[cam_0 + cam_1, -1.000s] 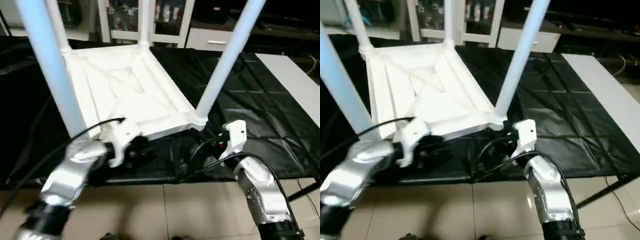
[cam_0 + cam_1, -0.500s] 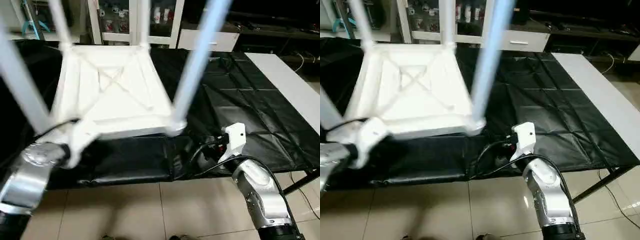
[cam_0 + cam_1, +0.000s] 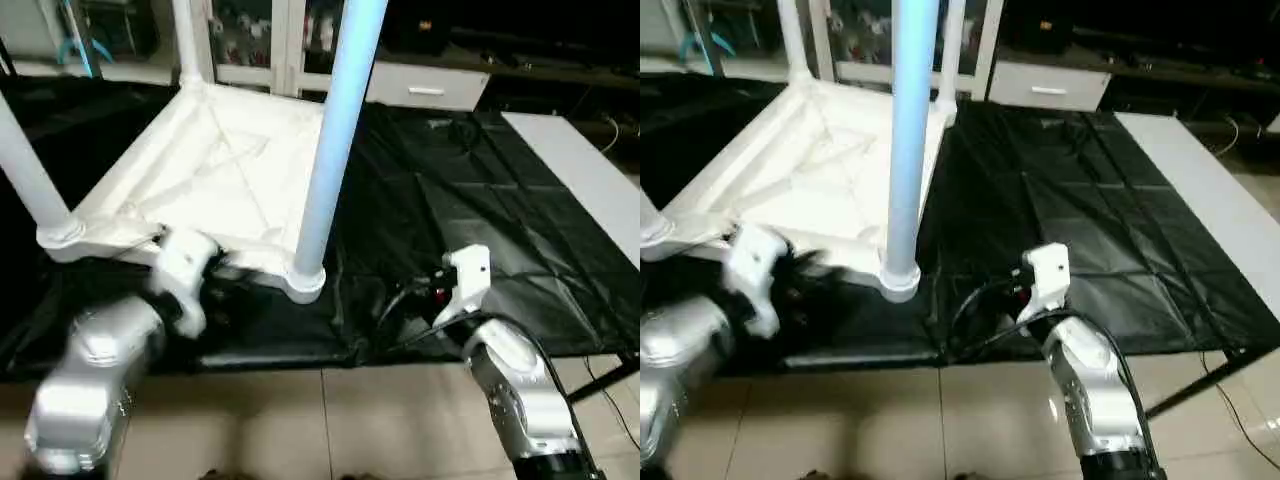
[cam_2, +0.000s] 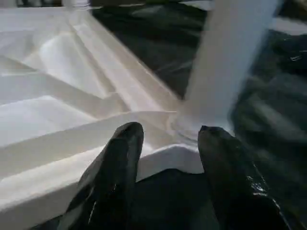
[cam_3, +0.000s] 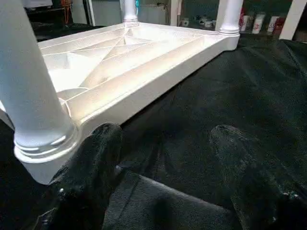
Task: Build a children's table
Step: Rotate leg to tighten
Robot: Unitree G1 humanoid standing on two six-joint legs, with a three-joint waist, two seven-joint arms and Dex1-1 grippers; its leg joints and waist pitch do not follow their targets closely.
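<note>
The children's table lies upside down on the black cloth (image 3: pixel 470 190), its ribbed white tabletop (image 3: pixel 220 170) facing up. White legs stand in its corner sockets: one at the near corner (image 3: pixel 335 120), one at the left (image 3: pixel 25 170), two at the back (image 3: pixel 185 40). My left gripper (image 4: pixel 170 134) is at the near rim beside the near corner socket (image 3: pixel 303 283). Its fingers (image 4: pixel 115 167) stand apart with the rim showing between them. Whether they touch the rim I cannot tell. My right gripper (image 5: pixel 165 134) is open over the cloth, right of that corner, holding nothing.
A white cabinet with glass doors (image 3: pixel 260 40) and a white drawer unit (image 3: pixel 425 90) stand behind. A white board (image 3: pixel 590 170) lies at the right. Black cables (image 3: pixel 400 300) loop by the right gripper. Tiled floor (image 3: pixel 330 420) lies below the surface's front edge.
The upturned table has turned and slid left, so its near corner leg now stands well left of my right gripper. My left arm moved along with it. The right gripper stayed put.
</note>
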